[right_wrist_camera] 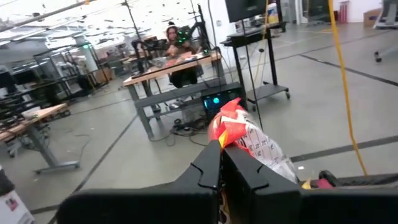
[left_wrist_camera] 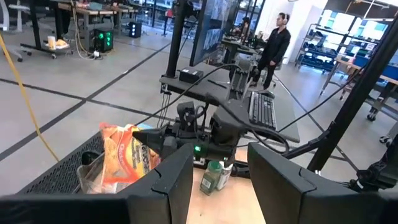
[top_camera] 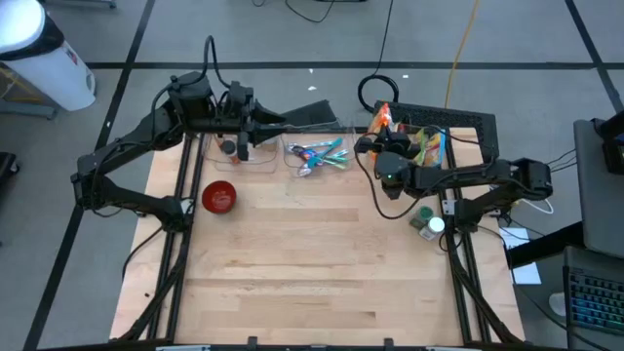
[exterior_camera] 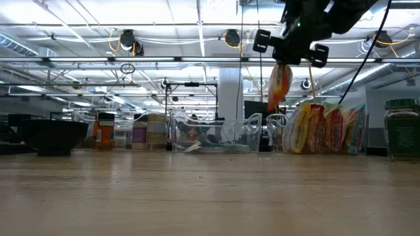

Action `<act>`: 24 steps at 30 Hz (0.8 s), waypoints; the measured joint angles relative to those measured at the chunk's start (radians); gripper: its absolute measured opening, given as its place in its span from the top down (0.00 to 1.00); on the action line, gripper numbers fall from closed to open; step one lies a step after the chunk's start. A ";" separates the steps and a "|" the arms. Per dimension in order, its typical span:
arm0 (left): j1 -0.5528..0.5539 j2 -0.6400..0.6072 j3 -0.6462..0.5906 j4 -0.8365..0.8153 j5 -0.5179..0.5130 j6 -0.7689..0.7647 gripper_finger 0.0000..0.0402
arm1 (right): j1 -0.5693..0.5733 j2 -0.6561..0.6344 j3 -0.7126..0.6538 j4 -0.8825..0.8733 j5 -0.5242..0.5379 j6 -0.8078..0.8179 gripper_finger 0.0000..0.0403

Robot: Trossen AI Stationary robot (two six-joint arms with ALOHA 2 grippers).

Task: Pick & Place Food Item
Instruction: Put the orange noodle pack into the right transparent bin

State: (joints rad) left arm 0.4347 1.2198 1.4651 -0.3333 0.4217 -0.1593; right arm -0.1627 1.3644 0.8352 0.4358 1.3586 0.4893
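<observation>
- snack bag (exterior_camera: 279, 85), orange/yellow foil, hangs off the counter (top_camera: 312, 263), pinched at its top edge by the right claw (exterior_camera: 289, 49); jaws fully closed on the crimp
- in the high view it sits at the far right of the counter, just beside the clear bin (top_camera: 483, 125) holding more bags (exterior_camera: 325, 128)
- right wrist view: red/orange bag top (right_wrist_camera: 239, 134) sticks out past the closed fingers (right_wrist_camera: 233, 171)
- left claw (left_wrist_camera: 214, 177) partly open, holds nothing, parked at the far left over the clear bin (top_camera: 317, 156)
- red bowl (top_camera: 218, 196) back-left looks like the likely drop target, my guess
- spice jar (top_camera: 426, 223) stands near the right arm's base
- risks: the grip is only on a thin seam, so a fast swing could slip or tear it; the dangling bag could clip the clear bin on the way across; the bag is taller than the bowl, so it may tip out on release
- labels: print on the bags too small to read, no brand legible
</observation>
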 joint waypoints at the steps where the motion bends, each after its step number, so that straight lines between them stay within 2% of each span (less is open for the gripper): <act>1: 0.000 0.000 0.000 -0.007 0.000 0.000 0.60 | -0.003 0.006 -0.004 0.003 0.002 0.011 1.00; 17: 0.000 0.000 0.000 -0.039 0.000 0.007 0.60 | -0.133 0.015 -0.098 0.001 -0.003 0.179 1.00; 24: 0.002 0.000 0.000 -0.039 0.000 0.008 0.60 | -0.187 0.097 -0.096 0.044 -0.116 0.180 1.00</act>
State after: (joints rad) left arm 0.4364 1.2201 1.4651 -0.3720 0.4216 -0.1510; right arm -0.3495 1.4618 0.7392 0.4798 1.2424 0.6697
